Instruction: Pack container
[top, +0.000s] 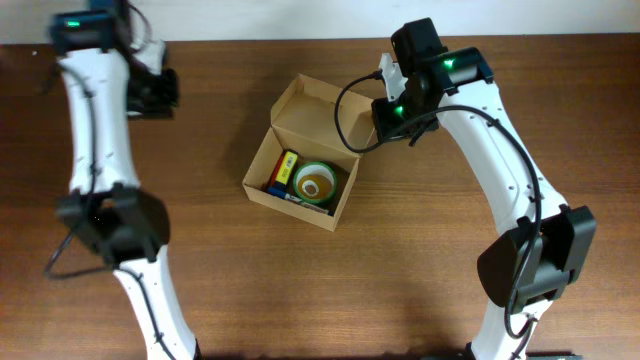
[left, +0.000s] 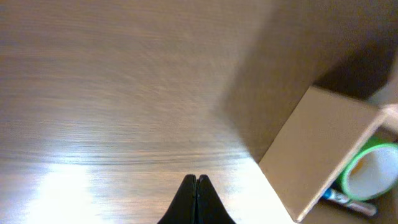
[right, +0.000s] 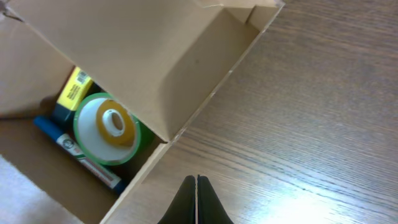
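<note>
Tan box (top: 300, 165); green tape roll (top: 318, 182); yellow pack (right: 73, 88); blue pen (right: 74, 155); brown wood-grain table (top: 400, 290); white arms.

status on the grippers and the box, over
Left gripper shut, empty, over bare wooden table. Right gripper shut, empty, beside the small tan cardboard box. Box flap lid open; green-rimmed tape roll and blue pen inside. Nothing blocking the flap.

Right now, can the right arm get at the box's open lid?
Probably yes. The right gripper hangs shut beside the container, next to its raised lid, with only bare table between. It would need to open first to grasp that lid.
</note>
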